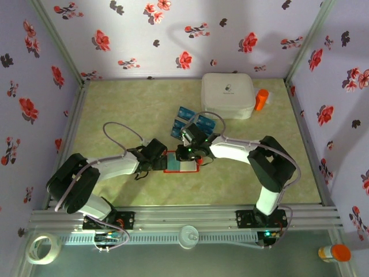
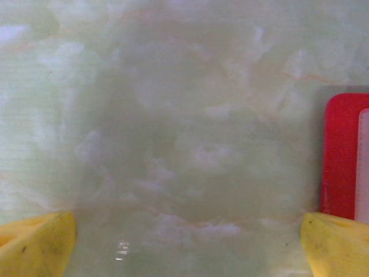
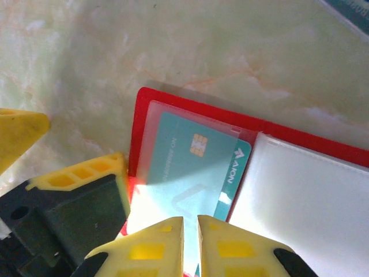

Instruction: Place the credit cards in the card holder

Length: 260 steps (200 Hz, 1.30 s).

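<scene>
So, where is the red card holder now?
In the top view, the card holder lies open at mid-table, just below the loose credit cards.

free: table (image 1: 115, 109) left | blocked: credit cards (image 1: 185, 111), white box (image 1: 228, 95) behind

This was a robotics lab test cell. Panels of flowered wallpaper (image 1: 173, 40) closed off the left, right and far sides, held by bare metal corner posts (image 1: 57, 40), and boxed in a marbled green tabletop (image 1: 115, 109). Along the near edge ran a slotted aluminium rail (image 1: 184, 218) with the left arm (image 1: 109, 167) and the right arm (image 1: 265, 164) bolted to it, cables looping off both. A tape roll (image 1: 43, 248) lay outside the rail at near left.
</scene>
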{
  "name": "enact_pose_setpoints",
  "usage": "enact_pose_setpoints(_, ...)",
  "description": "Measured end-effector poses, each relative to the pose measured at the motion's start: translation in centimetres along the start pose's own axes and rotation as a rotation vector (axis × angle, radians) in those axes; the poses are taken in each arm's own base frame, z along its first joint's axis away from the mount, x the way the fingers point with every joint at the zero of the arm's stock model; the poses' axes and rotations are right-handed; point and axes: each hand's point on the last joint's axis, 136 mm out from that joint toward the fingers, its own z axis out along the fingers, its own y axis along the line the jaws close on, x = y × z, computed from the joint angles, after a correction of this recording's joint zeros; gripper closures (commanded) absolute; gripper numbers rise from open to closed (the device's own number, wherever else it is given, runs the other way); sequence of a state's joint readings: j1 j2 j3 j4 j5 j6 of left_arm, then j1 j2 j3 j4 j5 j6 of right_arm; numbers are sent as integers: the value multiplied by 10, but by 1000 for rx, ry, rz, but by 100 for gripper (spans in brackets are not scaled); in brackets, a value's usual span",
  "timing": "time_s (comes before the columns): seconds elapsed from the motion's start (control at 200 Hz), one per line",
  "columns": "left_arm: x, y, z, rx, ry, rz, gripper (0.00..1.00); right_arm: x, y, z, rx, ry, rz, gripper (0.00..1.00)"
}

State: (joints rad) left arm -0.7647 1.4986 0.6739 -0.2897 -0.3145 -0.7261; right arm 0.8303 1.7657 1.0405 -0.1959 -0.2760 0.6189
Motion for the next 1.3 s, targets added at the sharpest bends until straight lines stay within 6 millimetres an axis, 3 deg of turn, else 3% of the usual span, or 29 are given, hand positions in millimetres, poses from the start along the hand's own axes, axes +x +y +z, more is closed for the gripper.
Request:
enact_pose_setpoints(0.465, 0, 0, 0, 1, -3, -1, 0, 9, -17, 19, 62, 54, 5, 90)
enact_pose_setpoints(0.8, 0, 1, 0, 1, -7, -2, 0, 8, -4, 32, 64, 83, -37, 91)
enact_pose_setpoints(1.075, -1, 0, 0, 4, -9, -3, 0, 8, -2, 30, 67, 79, -40, 90)
enact_pose_setpoints(1.3, 0, 1, 0, 4, -9, -3, 0, 0, 5, 8, 84, 31, -66, 90)
